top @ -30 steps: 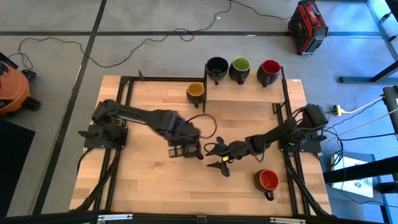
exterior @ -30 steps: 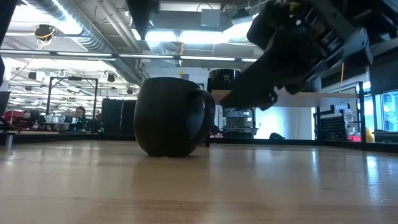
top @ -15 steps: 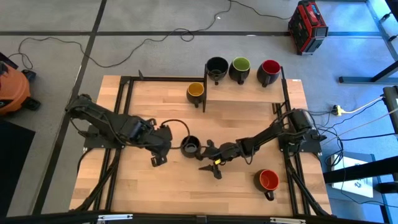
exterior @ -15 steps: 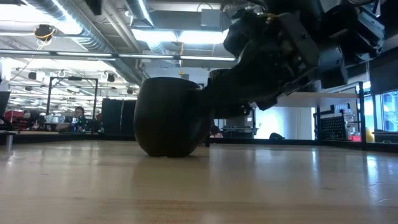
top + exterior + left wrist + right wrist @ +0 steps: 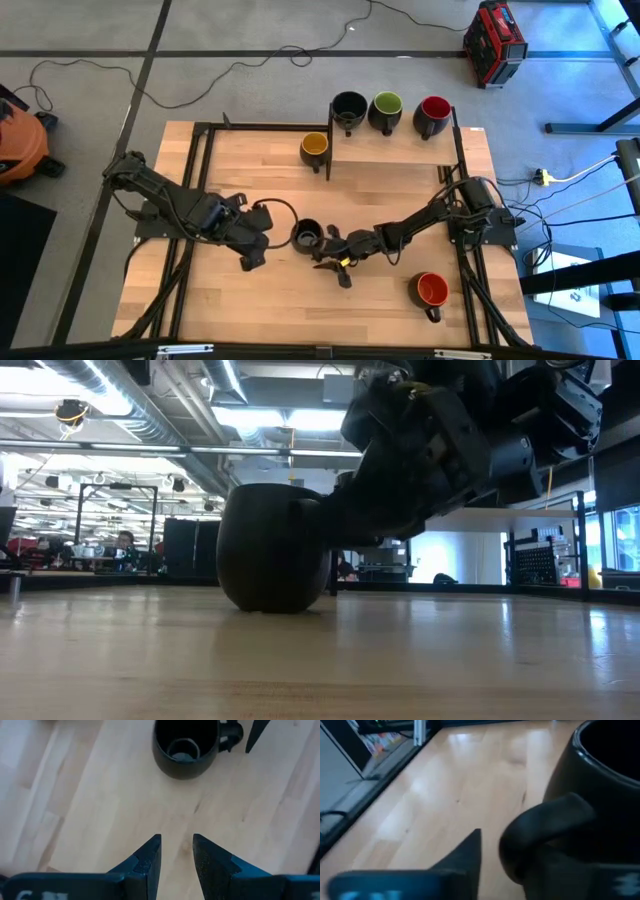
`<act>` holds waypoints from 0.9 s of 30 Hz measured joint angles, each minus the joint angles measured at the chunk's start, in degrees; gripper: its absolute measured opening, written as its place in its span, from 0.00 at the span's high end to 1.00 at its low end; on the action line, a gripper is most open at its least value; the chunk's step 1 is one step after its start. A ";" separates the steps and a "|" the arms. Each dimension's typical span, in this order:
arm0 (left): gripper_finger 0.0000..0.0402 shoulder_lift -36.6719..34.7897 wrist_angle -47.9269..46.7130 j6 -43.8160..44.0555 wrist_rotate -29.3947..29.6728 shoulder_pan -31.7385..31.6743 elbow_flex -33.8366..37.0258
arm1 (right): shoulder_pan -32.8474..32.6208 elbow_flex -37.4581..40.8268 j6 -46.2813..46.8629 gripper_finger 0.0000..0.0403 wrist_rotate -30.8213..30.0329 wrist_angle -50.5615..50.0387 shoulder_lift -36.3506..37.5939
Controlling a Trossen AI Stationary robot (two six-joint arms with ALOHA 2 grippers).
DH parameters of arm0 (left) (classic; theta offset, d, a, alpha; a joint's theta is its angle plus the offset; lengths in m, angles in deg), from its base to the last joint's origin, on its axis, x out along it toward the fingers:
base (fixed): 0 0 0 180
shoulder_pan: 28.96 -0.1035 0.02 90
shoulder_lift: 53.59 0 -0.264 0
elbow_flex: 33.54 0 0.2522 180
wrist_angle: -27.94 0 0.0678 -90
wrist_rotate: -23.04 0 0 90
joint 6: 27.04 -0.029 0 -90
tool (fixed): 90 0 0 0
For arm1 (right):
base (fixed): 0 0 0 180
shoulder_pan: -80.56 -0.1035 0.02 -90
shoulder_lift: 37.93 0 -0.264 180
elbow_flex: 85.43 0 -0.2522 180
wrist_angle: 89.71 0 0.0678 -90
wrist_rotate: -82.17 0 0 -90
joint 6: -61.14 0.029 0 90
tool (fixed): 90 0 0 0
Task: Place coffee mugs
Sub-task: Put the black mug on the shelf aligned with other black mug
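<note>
A black mug (image 5: pixel 306 236) stands upright on its base at the middle of the wooden table (image 5: pixel 230 170); the low view shows it too (image 5: pixel 270 550). Its handle (image 5: pixel 230 734) points toward the table's right. My right gripper (image 5: pixel 325 245) reaches in from the right, open, with the handle (image 5: pixel 540 827) between its fingers. My left gripper (image 5: pixel 252 252) is open and holds nothing, left of the mug (image 5: pixel 186 745), high over bare wood. A yellow-lined mug (image 5: pixel 314 146) stands farther back. Black (image 5: pixel 348 106), green (image 5: pixel 386 106) and red (image 5: pixel 433 110) mugs sit on a raised shelf. My right gripper has the black mug's handle (image 5: pixel 540 827) between its fingers, coming nearly level from the table's right. The finger that shows (image 5: pixel 470 852) stands a little off the handle. The handle hides the other finger, so I cannot tell whether it touches. The mug stands upright on the table.
An orange-red-lined mug (image 5: pixel 431 290) stands near the table's front right corner. The raised shelf (image 5: pixel 390 148) runs along the far right. A black frame (image 5: pixel 200 150) borders the table. Bare wood lies along the near edge and the far left.
My left gripper has drawn back from the black mug toward the table's left edge, leaving the mug upright at the middle of the table. My right gripper has gone toward the table's left, up to the mug's handle.
</note>
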 joint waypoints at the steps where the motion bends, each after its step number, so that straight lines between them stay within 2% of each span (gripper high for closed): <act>1: 0.74 0.02 -0.08 0.00 0.58 -0.02 0.00 | 0.01 0.00 -1.05 0.80 -0.37 -0.26 0.00; 5: 0.74 0.02 -0.29 -1.69 1.16 -0.08 0.00 | 0.02 -0.07 -4.12 0.96 -0.93 -1.06 0.02; 13: 0.74 -0.47 -0.70 -4.66 1.49 -0.09 -0.28 | 0.02 -0.41 -5.09 0.97 -0.45 -3.55 2.72; 20: 0.74 -5.36 -1.01 -5.82 3.29 -1.57 -1.64 | 0.10 -0.53 -7.46 0.97 -0.44 -13.37 15.09; 27: 0.74 -12.37 -0.63 -11.92 7.80 -6.51 -1.66 | 4.30 -0.50 -6.97 0.97 -1.42 -25.07 29.48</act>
